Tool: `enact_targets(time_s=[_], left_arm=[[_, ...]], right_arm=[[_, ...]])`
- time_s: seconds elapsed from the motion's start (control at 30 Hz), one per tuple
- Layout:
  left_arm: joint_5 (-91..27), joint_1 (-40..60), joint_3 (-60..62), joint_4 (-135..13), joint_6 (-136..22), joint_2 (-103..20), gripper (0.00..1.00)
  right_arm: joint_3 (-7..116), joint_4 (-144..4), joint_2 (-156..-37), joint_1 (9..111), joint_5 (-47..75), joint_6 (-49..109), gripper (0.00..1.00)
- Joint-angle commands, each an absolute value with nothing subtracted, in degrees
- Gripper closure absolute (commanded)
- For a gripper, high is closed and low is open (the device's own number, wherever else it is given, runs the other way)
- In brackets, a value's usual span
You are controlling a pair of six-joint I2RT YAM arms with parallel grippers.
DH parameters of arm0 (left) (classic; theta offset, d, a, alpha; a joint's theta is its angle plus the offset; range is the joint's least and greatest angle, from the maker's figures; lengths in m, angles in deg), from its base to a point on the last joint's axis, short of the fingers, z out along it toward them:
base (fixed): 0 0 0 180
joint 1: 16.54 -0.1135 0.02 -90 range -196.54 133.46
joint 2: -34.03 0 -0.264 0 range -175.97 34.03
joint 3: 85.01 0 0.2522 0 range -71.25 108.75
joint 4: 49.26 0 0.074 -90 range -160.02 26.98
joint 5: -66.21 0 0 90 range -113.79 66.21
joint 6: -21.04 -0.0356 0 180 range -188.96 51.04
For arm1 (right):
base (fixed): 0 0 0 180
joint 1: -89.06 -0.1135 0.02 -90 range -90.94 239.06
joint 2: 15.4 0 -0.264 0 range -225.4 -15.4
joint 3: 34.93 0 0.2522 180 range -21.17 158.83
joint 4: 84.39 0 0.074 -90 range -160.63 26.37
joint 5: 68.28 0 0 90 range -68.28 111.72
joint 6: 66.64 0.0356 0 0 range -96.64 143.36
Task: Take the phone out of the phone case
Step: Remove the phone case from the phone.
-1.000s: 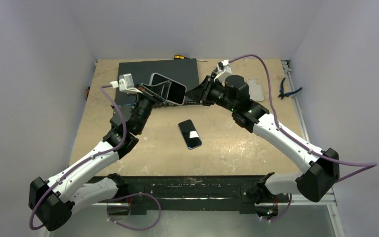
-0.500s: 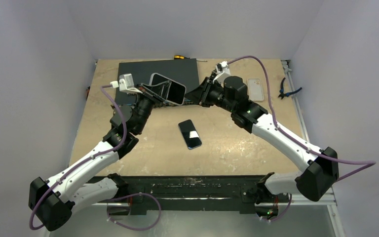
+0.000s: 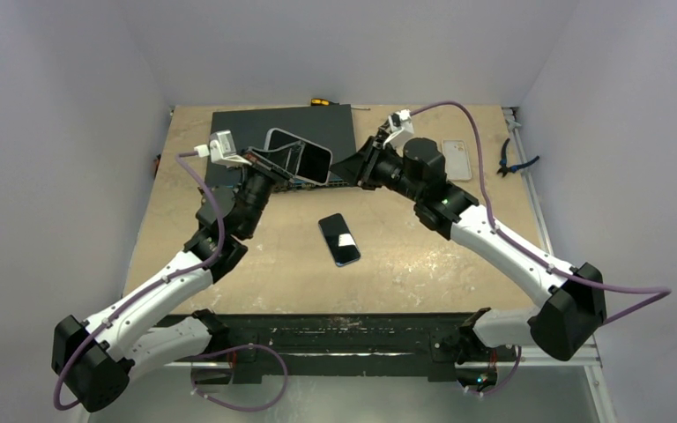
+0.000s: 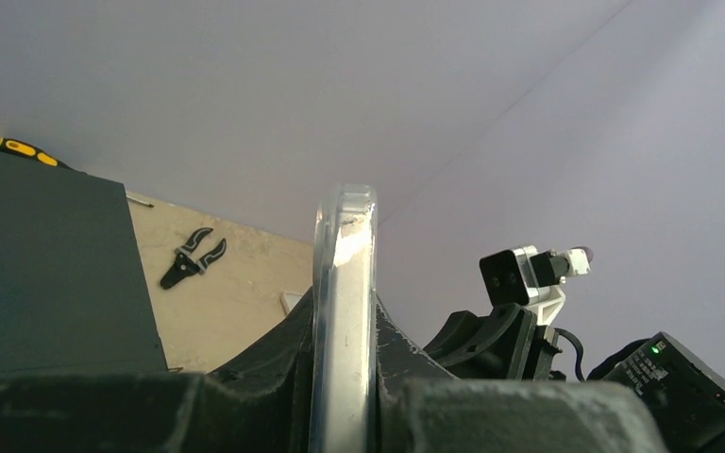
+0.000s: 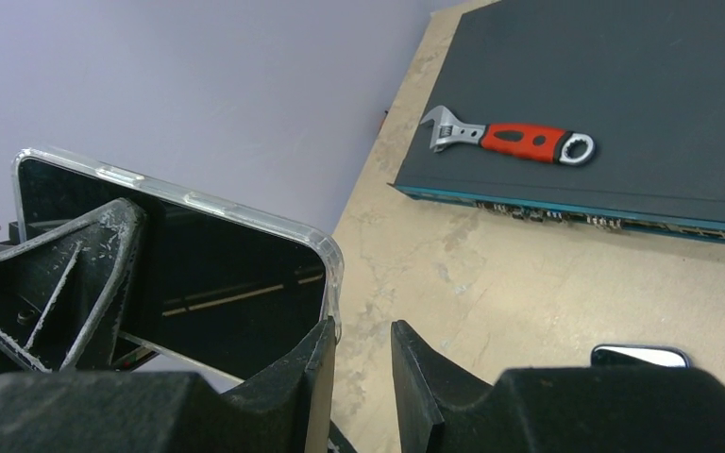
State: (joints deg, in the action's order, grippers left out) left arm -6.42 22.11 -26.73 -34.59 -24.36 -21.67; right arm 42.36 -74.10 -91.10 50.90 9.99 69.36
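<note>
We are holding the phone case (image 3: 300,156) above the tabletop (image 3: 405,256), our left pincer (image 3: 284,166) clenching its sides, the phone (image 5: 217,274) still sitting inside. Our right pincer (image 5: 363,377), slightly parted and empty, is hovering beside its corner; nothing is coming apart yet.

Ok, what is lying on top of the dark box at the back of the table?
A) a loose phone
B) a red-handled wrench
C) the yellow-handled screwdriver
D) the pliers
B: the right wrist view shows a red-handled wrench lying flat on the dark box. The pliers lie by the table's right edge and the screwdriver lies past the box's far edge.
</note>
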Motion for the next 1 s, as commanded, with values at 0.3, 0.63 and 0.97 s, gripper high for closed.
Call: enact_targets(time_s=[0.3,0.63,0.97], left_arm=[[-13.34,23.54,-24.51,-8.49,-7.48,-21.18,1.00],[-14.24,24.02,-24.65,-6.28,-5.63,-23.48,1.00],[-14.03,24.09,-24.92,-5.51,-4.66,-24.13,1.00]], right_arm=[[38.63,-72.03,-95.31,49.88,2.19,70.76,0.68],[40.15,-71.40,-98.01,49.86,-0.68,69.43,0.68],[38.98,-76.93,-99.45,49.86,-6.80,71.55,0.67]])
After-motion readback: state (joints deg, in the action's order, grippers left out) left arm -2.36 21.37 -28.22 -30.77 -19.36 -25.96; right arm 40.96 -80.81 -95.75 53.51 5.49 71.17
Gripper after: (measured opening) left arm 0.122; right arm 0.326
